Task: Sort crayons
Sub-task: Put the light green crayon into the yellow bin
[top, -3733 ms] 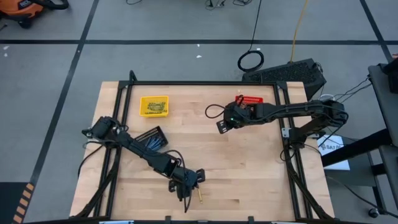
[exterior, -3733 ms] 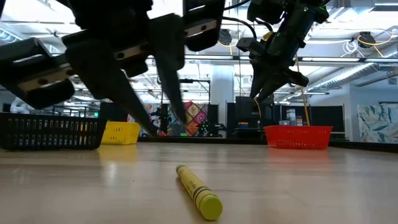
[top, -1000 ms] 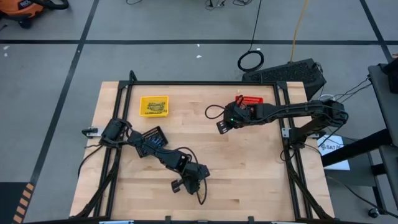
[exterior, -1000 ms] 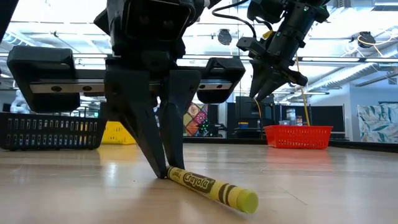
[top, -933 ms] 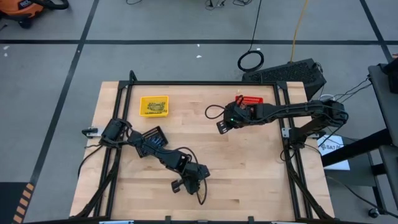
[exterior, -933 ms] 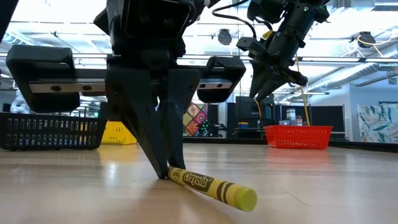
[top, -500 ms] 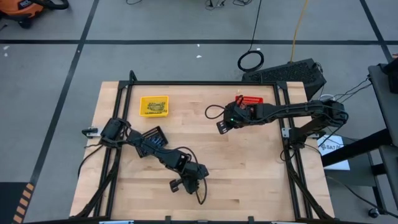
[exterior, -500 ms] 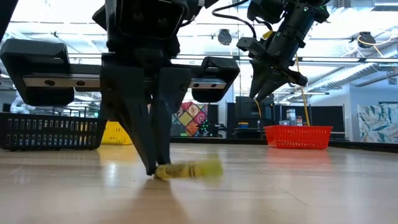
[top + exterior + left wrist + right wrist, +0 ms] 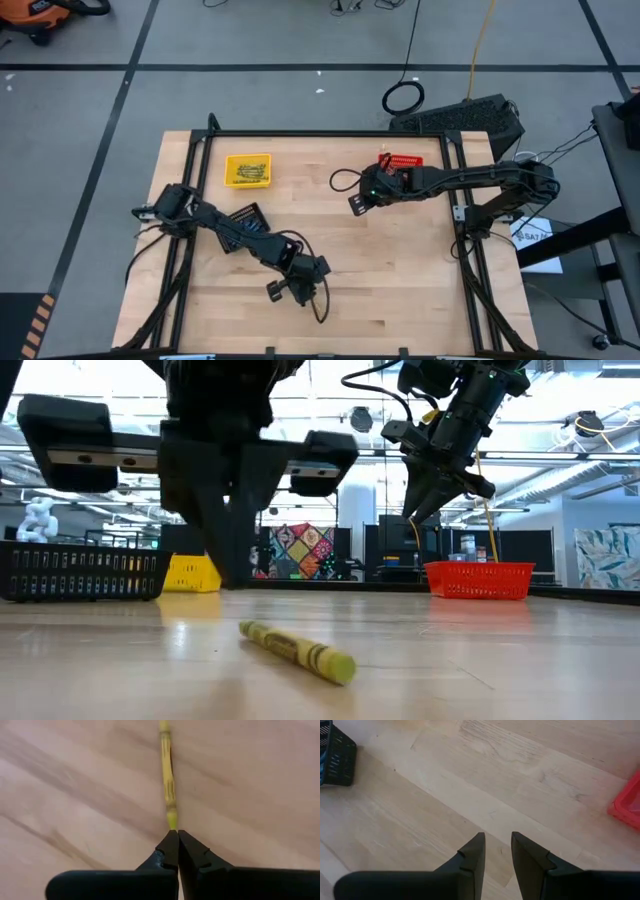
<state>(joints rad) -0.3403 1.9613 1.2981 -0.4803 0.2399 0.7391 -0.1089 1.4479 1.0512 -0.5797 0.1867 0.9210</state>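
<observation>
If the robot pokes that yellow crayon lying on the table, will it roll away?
Probably yes. The yellow crayon is a round stick lying flat on the smooth wooden table, so a sideways nudge would likely roll it. It looks stiff and light, and could slip from the left gripper.

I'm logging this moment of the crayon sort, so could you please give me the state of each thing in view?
Yellow crayon: lying flat on the table, not held.
Left gripper: shut on nothing, raised above the crayon.
Right gripper: open, empty, hanging over bare table.
Yellow basket: upright, holds yellow crayons.
Black basket: upright, partly hidden by the left arm.
Red basket: upright, contents not visible.
</observation>
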